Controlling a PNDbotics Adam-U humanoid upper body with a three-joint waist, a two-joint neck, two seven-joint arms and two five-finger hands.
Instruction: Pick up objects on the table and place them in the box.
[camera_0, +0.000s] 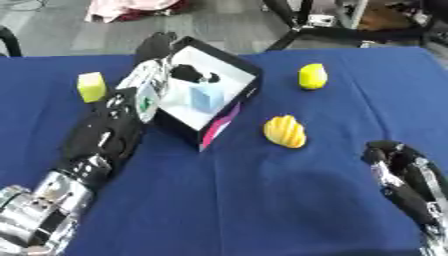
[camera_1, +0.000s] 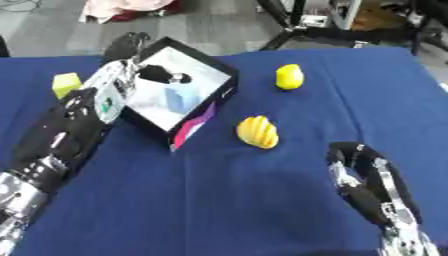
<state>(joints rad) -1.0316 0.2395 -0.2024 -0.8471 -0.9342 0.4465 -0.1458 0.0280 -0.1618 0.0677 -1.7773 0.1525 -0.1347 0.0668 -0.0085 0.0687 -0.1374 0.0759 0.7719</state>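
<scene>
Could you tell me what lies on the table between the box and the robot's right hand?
The ridged yellow object lies there, apart from both the box and the right robot hand; otherwise bare blue cloth, clearest in the left eye view.

no readable text, labels or numbers anywhere

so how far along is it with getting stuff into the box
One light blue block already lies inside the open box. The left hand reaches over the box's far left edge, with a dark shape near it inside; whether it holds anything can't be told. Left on the table: a yellow-green cube, a yellow lemon-like piece and a ribbed yellow piece. The right hand idles at lower right.
</scene>
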